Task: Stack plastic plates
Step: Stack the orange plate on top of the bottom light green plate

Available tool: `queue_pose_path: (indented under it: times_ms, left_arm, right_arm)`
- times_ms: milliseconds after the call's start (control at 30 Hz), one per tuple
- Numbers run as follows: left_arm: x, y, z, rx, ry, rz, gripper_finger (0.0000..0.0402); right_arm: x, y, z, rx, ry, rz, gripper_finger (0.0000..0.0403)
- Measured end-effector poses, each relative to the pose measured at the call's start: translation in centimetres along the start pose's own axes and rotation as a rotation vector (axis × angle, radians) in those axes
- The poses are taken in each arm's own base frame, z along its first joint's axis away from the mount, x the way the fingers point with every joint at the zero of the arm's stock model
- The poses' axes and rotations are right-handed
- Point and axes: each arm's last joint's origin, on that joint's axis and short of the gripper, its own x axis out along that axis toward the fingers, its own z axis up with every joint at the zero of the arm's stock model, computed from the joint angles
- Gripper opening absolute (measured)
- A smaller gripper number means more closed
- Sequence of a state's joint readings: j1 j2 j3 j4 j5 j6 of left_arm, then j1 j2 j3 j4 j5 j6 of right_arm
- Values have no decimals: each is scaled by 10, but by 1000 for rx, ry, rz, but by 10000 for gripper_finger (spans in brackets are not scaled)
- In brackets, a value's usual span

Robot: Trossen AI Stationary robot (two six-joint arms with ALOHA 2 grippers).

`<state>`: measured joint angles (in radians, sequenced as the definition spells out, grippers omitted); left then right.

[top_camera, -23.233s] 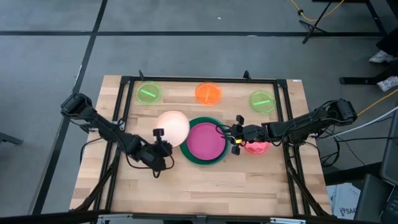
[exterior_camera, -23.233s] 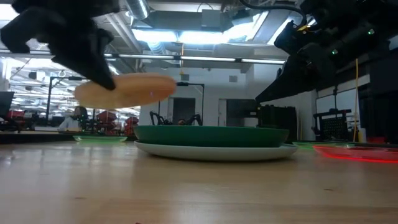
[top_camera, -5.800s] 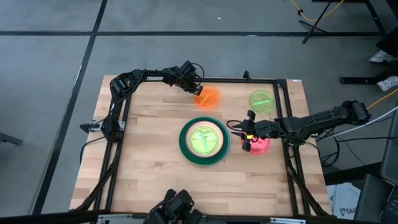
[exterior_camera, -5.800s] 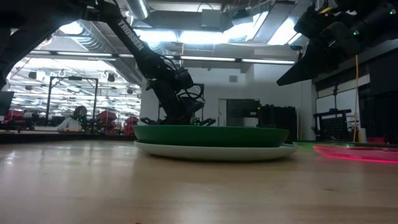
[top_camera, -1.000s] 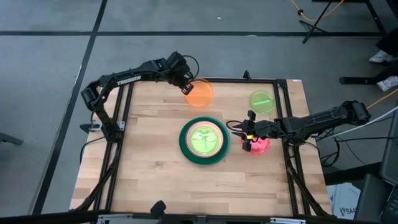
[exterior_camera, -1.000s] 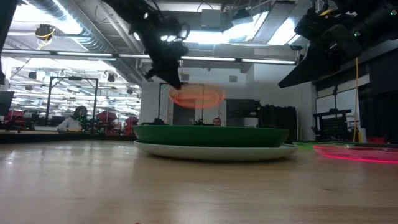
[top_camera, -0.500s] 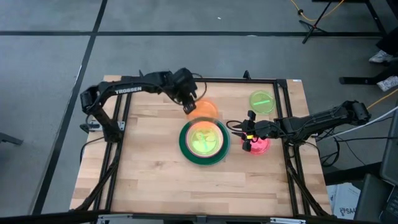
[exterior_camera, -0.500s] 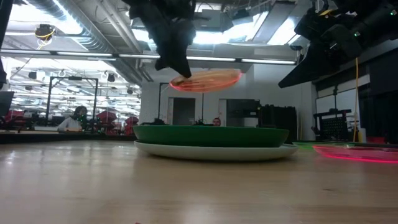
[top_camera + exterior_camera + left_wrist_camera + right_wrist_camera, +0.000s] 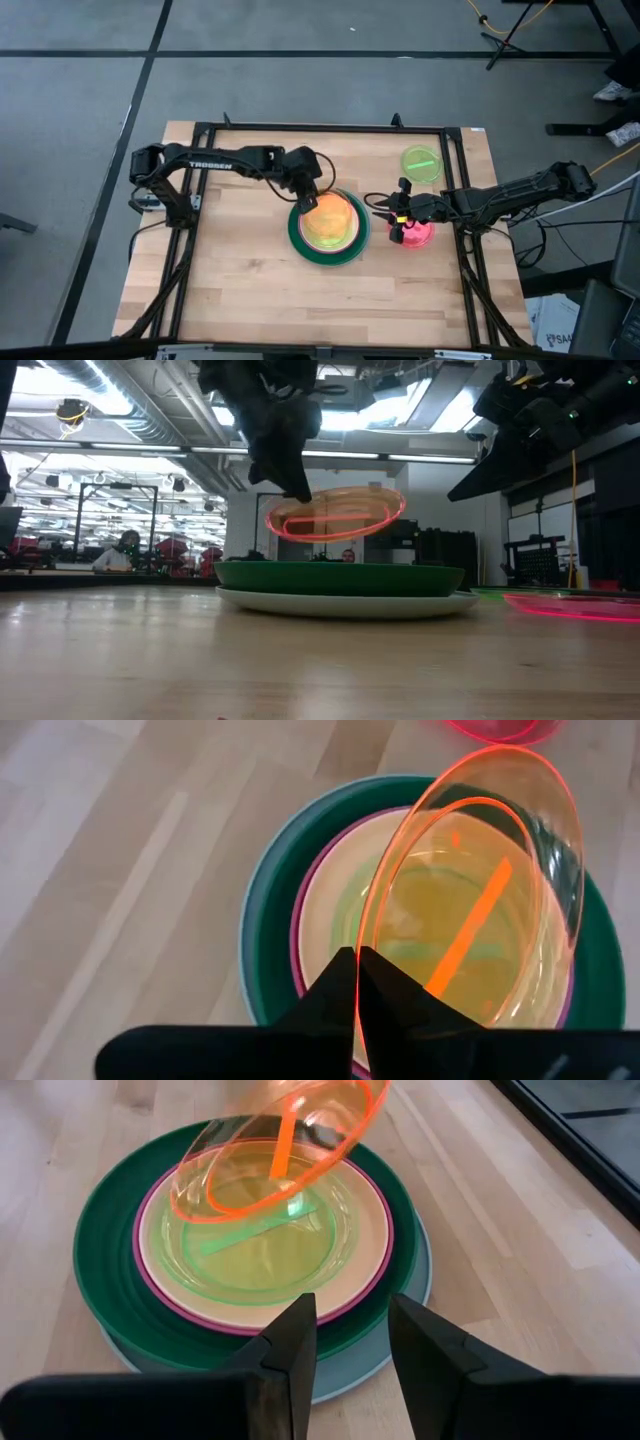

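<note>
A translucent orange plate [image 9: 328, 218] hangs tilted over the stack [image 9: 296, 236] at the table's middle, with my left gripper [image 9: 308, 197] shut on it. The stack has light blue [image 9: 420, 1285] at the bottom, then dark green [image 9: 100, 1250], magenta, pale pink [image 9: 370, 1230] and a small lime green plate [image 9: 250, 1240]. My right gripper [image 9: 390, 215] is open just right of the stack, above the left edge of the translucent red plate [image 9: 415, 235], which lies flat on the table. A second lime green plate [image 9: 422, 161] lies near the far right corner. My left gripper pinches the orange plate's rim [image 9: 366, 930] between its two shut fingers, at the plate's far-left edge. The fingers slant down from the table's far left. The plate is lifted clear above the stack [image 9: 340, 578] and tilted [image 9: 335, 515].
A black frame [image 9: 330, 128] runs along the table's edges. Bare wood lies on the table's left half and along its near side [image 9: 300, 300]. The right arm [image 9: 500, 197] stretches in from the right edge.
My left gripper, now shut on the orange plate, has just moved from the table's far edge toward the near side and slightly right. The plate has travelled lifted with it and now hangs tilted right over the stack. The right arm has kept still.
</note>
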<state>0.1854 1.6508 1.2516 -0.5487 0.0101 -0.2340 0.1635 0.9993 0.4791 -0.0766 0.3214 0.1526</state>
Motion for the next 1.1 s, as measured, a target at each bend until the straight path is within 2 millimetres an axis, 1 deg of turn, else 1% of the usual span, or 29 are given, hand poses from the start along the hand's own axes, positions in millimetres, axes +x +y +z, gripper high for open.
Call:
queue_pose_path:
  times_ms: [200, 367, 500, 767, 867, 1100]
  left_arm:
    - [16, 0, -18, 3, 5, -6, 0]
    - [25, 3, -28, -24, -11, -5, 0]
    - [29, 3, -30, -36, -52, -18, 0]
    - [36, 6, -41, -45, -27, -13, 0]
    - [37, 4, -42, -47, -59, -29, 0]
    - [43, 2, -50, -46, -64, -47, 0]
  right_arm:
    - [0, 0, 0, 0, -1, 0, 117]
    - [0, 0, 0, 0, -1, 0, 117]
    - [0, 0, 0, 0, -2, 0, 117]
    - [0, 0, 0, 0, -2, 0, 117]
    - [0, 0, 0, 0, -3, 0, 117]
    - [0, 0, 0, 1, -4, 0, 117]
